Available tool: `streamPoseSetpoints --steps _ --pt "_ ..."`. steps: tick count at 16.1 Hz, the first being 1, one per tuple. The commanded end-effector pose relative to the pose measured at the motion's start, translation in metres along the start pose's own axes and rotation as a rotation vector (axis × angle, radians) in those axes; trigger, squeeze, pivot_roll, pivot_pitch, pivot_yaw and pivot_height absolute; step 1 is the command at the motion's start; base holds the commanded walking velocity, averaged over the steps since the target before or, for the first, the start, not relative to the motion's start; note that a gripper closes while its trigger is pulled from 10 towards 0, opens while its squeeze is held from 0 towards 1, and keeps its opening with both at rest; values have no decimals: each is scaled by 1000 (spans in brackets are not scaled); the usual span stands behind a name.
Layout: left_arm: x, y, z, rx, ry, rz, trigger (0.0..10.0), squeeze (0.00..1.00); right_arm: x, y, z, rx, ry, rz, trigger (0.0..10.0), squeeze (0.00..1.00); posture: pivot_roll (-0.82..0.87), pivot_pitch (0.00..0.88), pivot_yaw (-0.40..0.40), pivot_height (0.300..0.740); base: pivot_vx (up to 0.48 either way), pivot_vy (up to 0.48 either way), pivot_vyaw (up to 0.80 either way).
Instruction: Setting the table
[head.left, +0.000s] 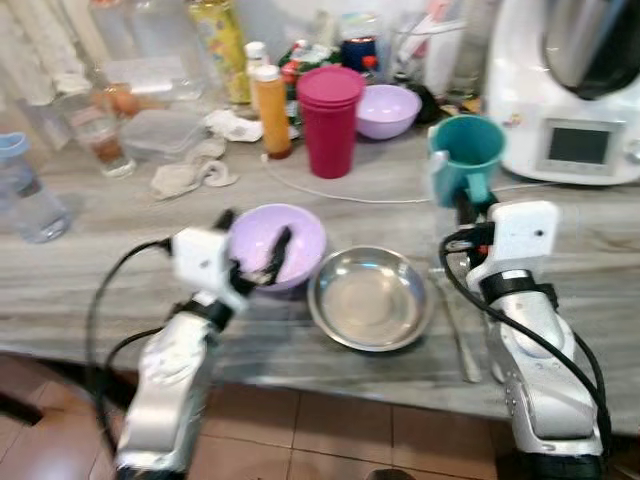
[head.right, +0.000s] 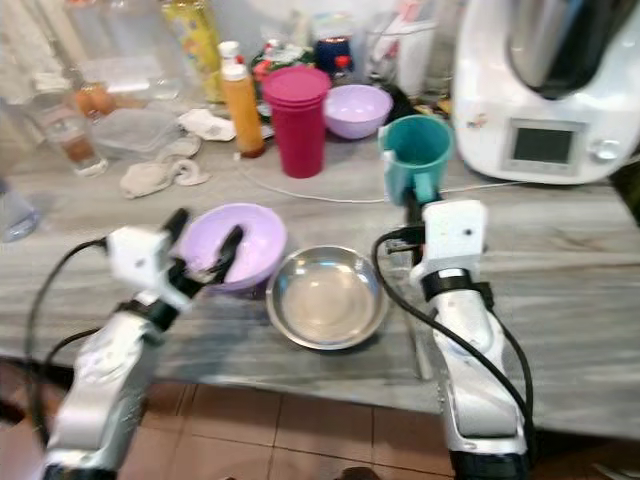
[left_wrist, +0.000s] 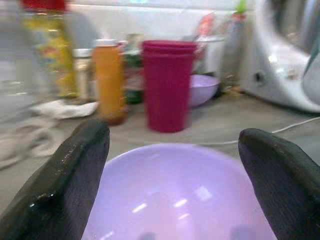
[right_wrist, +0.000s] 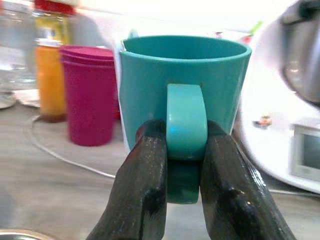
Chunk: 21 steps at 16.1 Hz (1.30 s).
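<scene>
Right end effector (right_wrist: 182, 165) pinches the teal mug (head.left: 466, 150) by its handle, right of centre; light, rigid, slick plastic. Left end effector (left_wrist: 175, 165) spreads wide above the lavender bowl (head.left: 280, 240), lower left.

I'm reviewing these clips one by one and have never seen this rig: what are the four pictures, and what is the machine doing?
It is a humanoid robot with two silver arms, each ending in a two-fingered black tool. The two wide pictures come from its head camera, looking down at a grey counter; the two close ones come from cameras on its wrists. The right tool is shut on the handle of a teal mug, held upright. The left tool is open above a lilac bowl, which sits beside a steel bowl. Farther back stand stacked magenta cups, an orange bottle and a white kitchen appliance.
</scene>
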<state>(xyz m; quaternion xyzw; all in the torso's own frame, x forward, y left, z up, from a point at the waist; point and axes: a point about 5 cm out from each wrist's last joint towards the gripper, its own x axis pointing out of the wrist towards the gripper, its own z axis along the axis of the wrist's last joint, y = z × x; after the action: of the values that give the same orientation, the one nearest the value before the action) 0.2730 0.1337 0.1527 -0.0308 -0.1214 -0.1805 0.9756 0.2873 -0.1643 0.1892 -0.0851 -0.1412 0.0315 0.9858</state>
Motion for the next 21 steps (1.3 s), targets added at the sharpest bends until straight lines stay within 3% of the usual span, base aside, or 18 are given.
streamPoseSetpoints --steps 1,6,15,21 --pt "-2 -3 6 11 -15 -13 10000 0 0 -2 8 3 -34 2 10000 0 -262 110 50 740 0 0 0" --pt "-20 2 1 41 44 -42 10000 0 9 3 3 57 -7 85 10000 0 -252 122 45 740 0 0 0" --pt "-28 -1 -5 24 91 -149 10000 0 35 10 -30 189 110 187 10000 0 -217 114 44 740 0 0 0" --pt "-30 -5 -7 -24 107 -243 10000 0 23 10 -52 161 189 171 10000 0 -217 116 38 740 0 0 0"
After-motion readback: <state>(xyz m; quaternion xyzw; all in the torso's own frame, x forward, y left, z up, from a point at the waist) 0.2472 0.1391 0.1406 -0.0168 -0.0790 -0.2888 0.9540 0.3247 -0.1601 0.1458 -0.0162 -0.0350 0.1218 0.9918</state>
